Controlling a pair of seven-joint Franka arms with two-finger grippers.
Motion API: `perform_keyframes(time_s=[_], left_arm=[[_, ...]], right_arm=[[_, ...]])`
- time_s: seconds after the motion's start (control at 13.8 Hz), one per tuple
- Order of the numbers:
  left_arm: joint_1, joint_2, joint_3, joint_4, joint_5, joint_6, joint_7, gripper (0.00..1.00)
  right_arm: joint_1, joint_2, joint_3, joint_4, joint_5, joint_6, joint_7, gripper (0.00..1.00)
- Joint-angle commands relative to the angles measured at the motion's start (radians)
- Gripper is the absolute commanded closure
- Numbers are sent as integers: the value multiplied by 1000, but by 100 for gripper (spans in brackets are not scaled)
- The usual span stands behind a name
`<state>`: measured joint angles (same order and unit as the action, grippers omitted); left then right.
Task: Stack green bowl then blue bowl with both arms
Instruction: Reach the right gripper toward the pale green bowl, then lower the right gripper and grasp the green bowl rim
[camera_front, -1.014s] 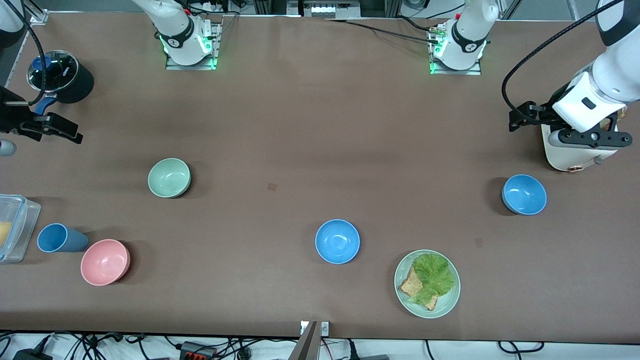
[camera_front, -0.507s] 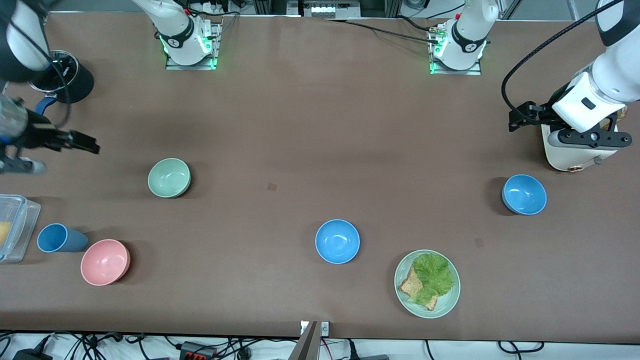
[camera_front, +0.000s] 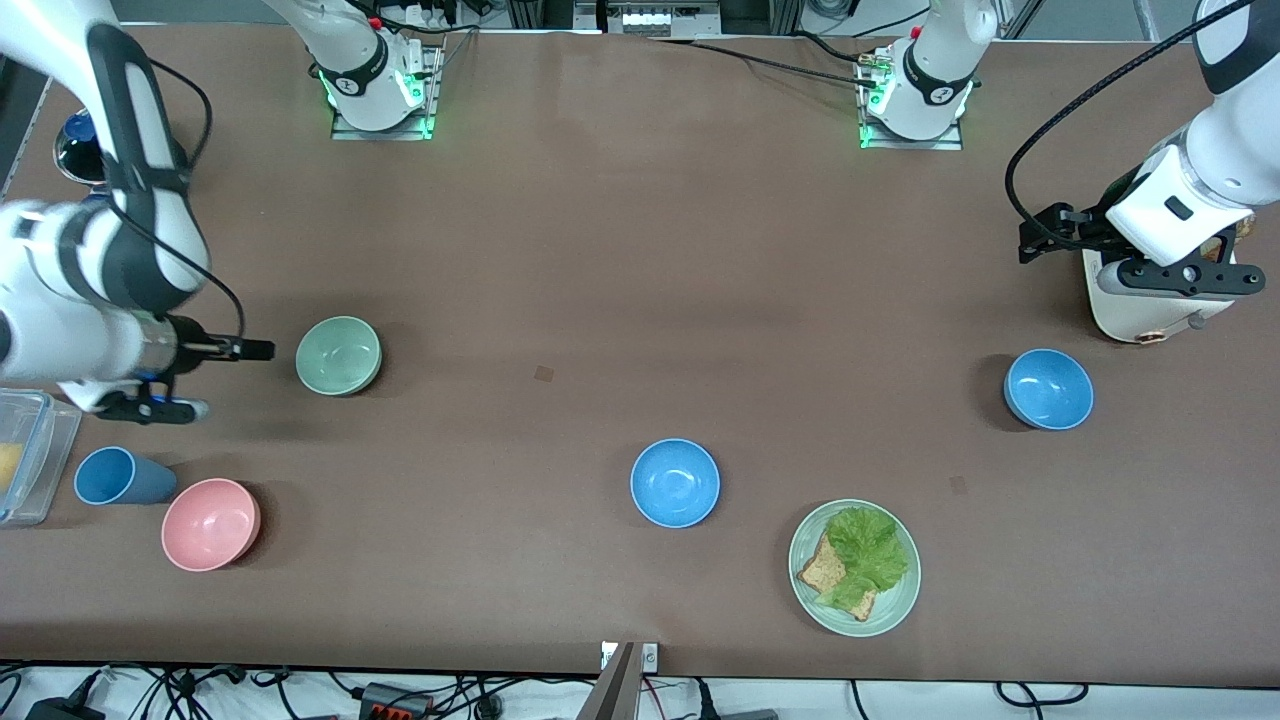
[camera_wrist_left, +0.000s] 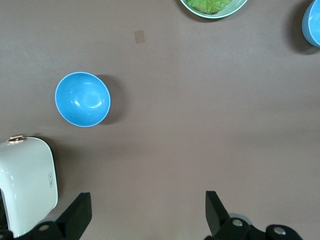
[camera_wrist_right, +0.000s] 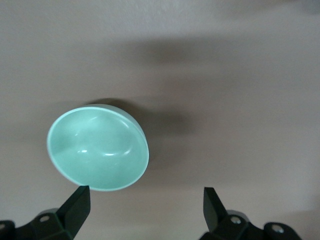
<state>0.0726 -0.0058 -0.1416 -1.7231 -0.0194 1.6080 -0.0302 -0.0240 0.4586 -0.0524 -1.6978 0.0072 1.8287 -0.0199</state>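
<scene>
Bowls sit scattered over the brown surface (camera_front: 560, 230), clock hours read from its middle as the front camera shows it. At nine o'clock, toward the right arm's end, stands the green bowl (camera_front: 339, 355), upright and empty. The right end effector (camera_wrist_right: 145, 210) hangs well above the surface at that bowl's nine o'clock, just beside it and not touching. Its fingers (camera_wrist_right: 75, 206) are spread wide with nothing between them, and in the right wrist view the bowl's rim lies close in front of one fingertip.

At three o'clock, toward the left arm's end, stands the blue bowl (camera_front: 1048, 389), upright and empty. At its one o'clock is a white appliance (camera_front: 1130, 318). The left end effector (camera_wrist_left: 145, 215) hangs over the surface beside that appliance, well apart from the blue bowl, spread wide and holding nothing; this arm waits.

The other blue bowl (camera_front: 675, 483) stands at six o'clock, nearer the front camera than the green bowl. A pale-green plate (camera_front: 905, 600) with bread and lettuce lies at five o'clock, near it. At eight o'clock stand a pink bowl (camera_front: 211, 524) and, just beside it, a blue cup (camera_front: 120, 476), with a clear box (camera_front: 30, 440) at the surface's edge
</scene>
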Motion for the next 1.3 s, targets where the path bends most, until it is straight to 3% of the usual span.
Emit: perform_keyframes(time_s=[0.0,0.65,0.72,1.23], left_arm=[[-1,3,-4,16,-16,-16,6,0],[-5,13,-6,39,-16,-23,0,0],[-5,13,-9,39,-17,-23,0,0],[3,21,-7,39,-16,-33,-3,0]], right_arm=[[2,57,6,15,-13,-5,15,0],[33,146,8,18,2,32,17,0],[39,147,8,17,3,32,18,4],[32,183,8,17,2,40,15,57]])
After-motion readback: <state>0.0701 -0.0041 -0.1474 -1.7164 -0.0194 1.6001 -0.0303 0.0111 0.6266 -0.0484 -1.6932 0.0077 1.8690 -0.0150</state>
